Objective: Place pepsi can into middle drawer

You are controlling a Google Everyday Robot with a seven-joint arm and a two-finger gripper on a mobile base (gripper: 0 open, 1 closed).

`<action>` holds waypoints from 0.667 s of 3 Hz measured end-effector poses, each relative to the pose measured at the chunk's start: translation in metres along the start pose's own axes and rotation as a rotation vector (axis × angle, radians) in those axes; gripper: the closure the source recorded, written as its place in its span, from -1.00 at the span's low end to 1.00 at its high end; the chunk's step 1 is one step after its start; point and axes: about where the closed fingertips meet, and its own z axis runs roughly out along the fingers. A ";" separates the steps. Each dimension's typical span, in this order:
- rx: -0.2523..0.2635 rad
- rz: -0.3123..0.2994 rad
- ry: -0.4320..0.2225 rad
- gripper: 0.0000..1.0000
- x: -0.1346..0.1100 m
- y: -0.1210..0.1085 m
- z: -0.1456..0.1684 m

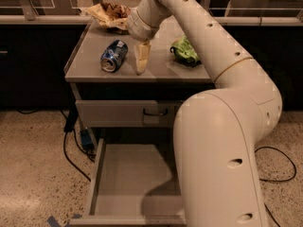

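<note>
The blue pepsi can (113, 56) lies on its side on the grey cabinet top (85, 46), toward the front left. My gripper (141, 59) points down over the top just to the right of the can, a small gap apart from it, and holds nothing. The middle drawer (130, 181) is pulled out below, its flat grey floor showing with nothing in it; my arm hides its right part.
A green snack bag (184, 51) lies on the right of the top. A brown-and-yellow snack bag (110, 14) lies at the back left. A shut grey drawer front with a black handle (155, 112) is above the open drawer. Cables (71, 141) trail on the speckled floor to the left.
</note>
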 end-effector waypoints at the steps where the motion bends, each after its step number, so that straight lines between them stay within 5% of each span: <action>1: 0.011 -0.028 0.018 -1.00 0.002 -0.010 -0.009; 2: -0.005 -0.068 -0.003 -1.00 0.001 -0.019 0.000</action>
